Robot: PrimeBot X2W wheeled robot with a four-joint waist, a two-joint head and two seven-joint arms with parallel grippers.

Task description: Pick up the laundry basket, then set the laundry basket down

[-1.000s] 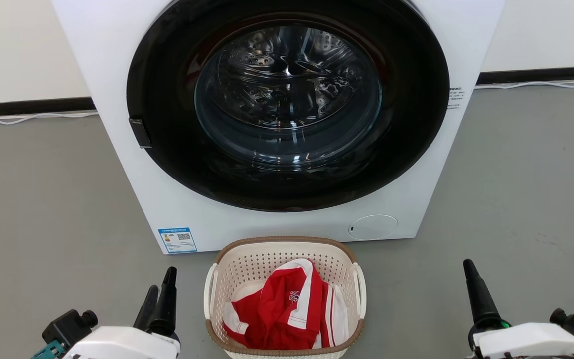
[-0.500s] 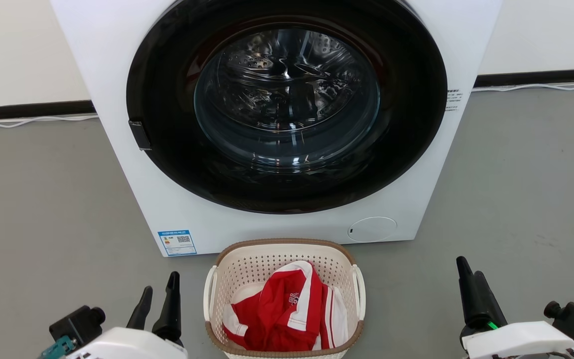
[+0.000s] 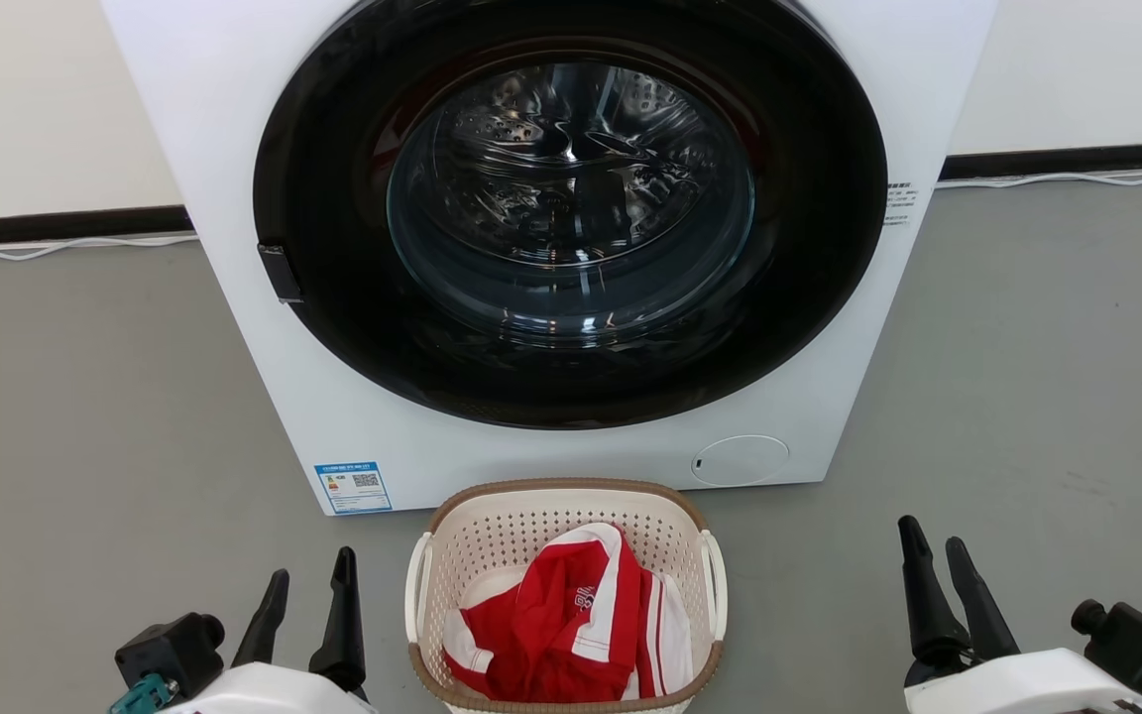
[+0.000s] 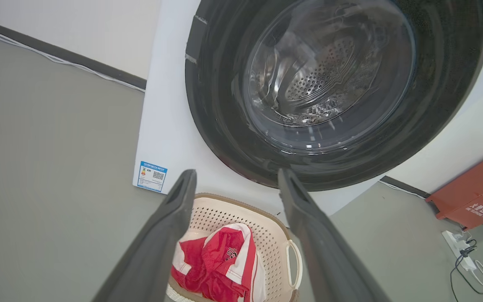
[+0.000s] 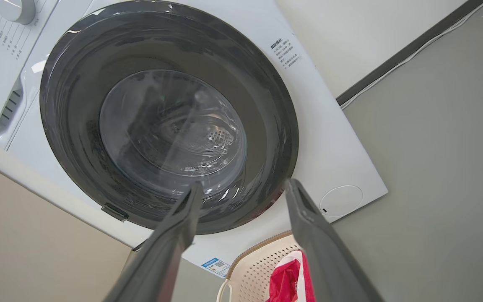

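The laundry basket [image 3: 531, 511], cream with a brown rim and white loop handles, stands on the grey floor just before the washing machine, holding a red and white garment [image 3: 571, 630]. My left gripper [image 3: 311, 567] is open to the basket's left, a short gap from its left handle [image 3: 415, 585]. My right gripper [image 3: 934, 542] is open well to the right of the right handle [image 3: 718, 585]. The left wrist view looks down on the basket [image 4: 266, 235] between my open fingers [image 4: 174, 209]. Low in the right wrist view the basket [image 5: 258, 268] peeks between the open fingers [image 5: 308, 218].
A white front-loading washing machine [image 3: 353, 416] with a large dark round door [image 3: 571, 208] stands right behind the basket. A white cable [image 3: 56, 243] runs along the wall base. An orange folded crate [image 4: 476, 193] and a power strip [image 4: 457, 247] lie to the machine's right.
Both grippers have turned, staying open: each pair of fingers looked nearly together a second ago and now looks apart. The right gripper has drifted slightly left. The view has tilted up a little.
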